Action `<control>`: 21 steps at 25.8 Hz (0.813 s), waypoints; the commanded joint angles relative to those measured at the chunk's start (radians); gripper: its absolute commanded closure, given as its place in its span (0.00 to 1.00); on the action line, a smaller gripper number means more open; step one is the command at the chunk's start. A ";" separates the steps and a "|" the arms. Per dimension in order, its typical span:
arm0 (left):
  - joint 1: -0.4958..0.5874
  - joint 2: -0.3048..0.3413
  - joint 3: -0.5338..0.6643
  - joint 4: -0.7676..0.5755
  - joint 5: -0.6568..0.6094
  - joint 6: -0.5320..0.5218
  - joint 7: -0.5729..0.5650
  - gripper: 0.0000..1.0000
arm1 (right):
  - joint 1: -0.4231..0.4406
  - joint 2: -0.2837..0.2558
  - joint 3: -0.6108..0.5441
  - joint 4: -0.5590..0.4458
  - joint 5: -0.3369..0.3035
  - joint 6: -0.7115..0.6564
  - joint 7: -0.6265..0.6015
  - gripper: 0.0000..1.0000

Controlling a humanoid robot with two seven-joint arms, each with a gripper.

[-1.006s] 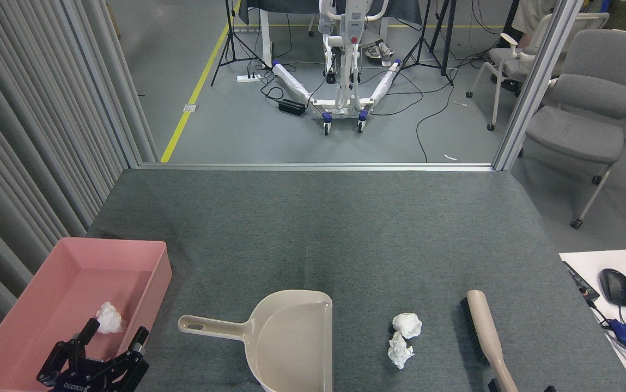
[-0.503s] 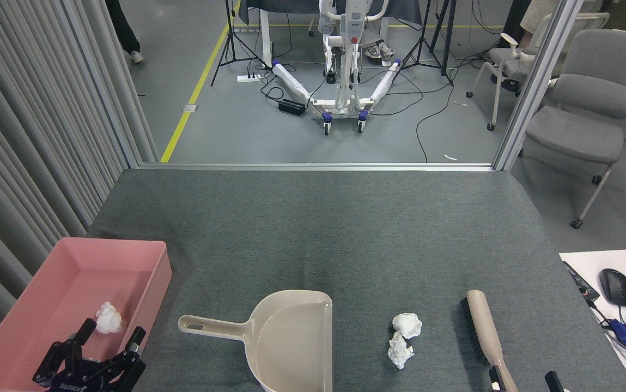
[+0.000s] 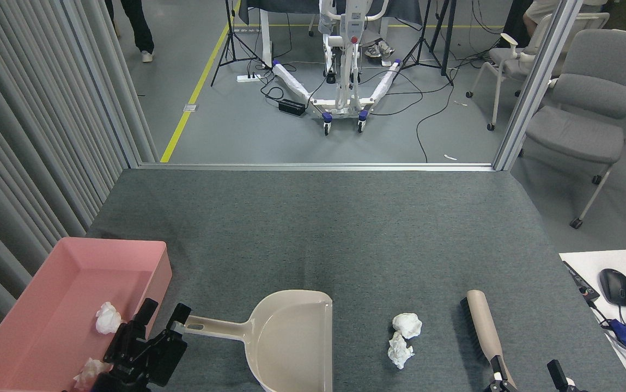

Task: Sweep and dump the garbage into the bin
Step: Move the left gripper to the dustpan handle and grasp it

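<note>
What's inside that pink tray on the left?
The pink tray holds two crumpled white tissue wads: one lying in the open, another near the front, partly covered by the left gripper. Whatever lies under that gripper is hidden.

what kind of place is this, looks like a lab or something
Most likely a robotics lab or test space. Beyond the carpeted work surface stand a wheeled white hoist frame and tripod stands amid floor cables, with grey office chairs to the right and a computer mouse on a white desk.
</note>
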 commanded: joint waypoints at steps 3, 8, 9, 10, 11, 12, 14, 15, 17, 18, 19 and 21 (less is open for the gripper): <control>0.035 -0.005 -0.089 -0.032 0.133 0.009 -0.023 0.00 | 0.000 0.002 0.000 0.002 0.000 0.000 0.024 0.02; 0.101 -0.010 -0.156 -0.032 0.138 0.002 -0.013 0.00 | 0.012 0.014 0.002 0.002 0.005 0.011 0.057 0.02; 0.110 -0.008 -0.167 -0.032 0.138 0.005 -0.012 0.00 | 0.014 0.014 0.003 0.003 0.014 0.011 0.057 0.02; 0.119 -0.008 -0.173 -0.032 0.138 0.011 -0.013 0.00 | 0.015 0.015 0.003 0.005 0.032 0.009 0.057 0.02; 0.127 -0.008 -0.174 -0.031 0.138 0.017 -0.016 0.00 | 0.017 0.019 0.003 0.006 0.044 0.009 0.057 0.02; 0.131 -0.010 -0.174 -0.031 0.138 0.032 -0.018 0.00 | 0.021 0.023 0.003 0.008 0.049 0.009 0.057 0.02; 0.130 -0.010 -0.173 -0.024 0.139 0.084 -0.021 0.00 | 0.031 0.031 0.003 0.012 0.051 0.007 0.057 0.02; 0.121 -0.010 -0.171 -0.012 0.139 0.109 -0.015 0.00 | 0.031 0.032 0.003 0.015 0.051 0.007 0.057 0.02; 0.116 -0.014 -0.168 0.008 0.136 0.120 -0.018 0.00 | 0.038 0.035 0.000 0.026 0.051 0.006 0.055 0.02; 0.121 -0.017 -0.165 -0.003 0.136 0.120 -0.019 0.00 | 0.040 0.045 0.000 0.032 0.051 0.006 0.055 0.02; 0.125 -0.022 -0.165 -0.014 0.136 0.120 -0.021 0.00 | 0.041 0.052 -0.001 0.038 0.051 0.006 0.055 0.02; 0.125 -0.027 -0.165 -0.020 0.135 0.124 -0.026 0.00 | 0.043 0.061 -0.005 0.043 0.051 0.006 0.055 0.02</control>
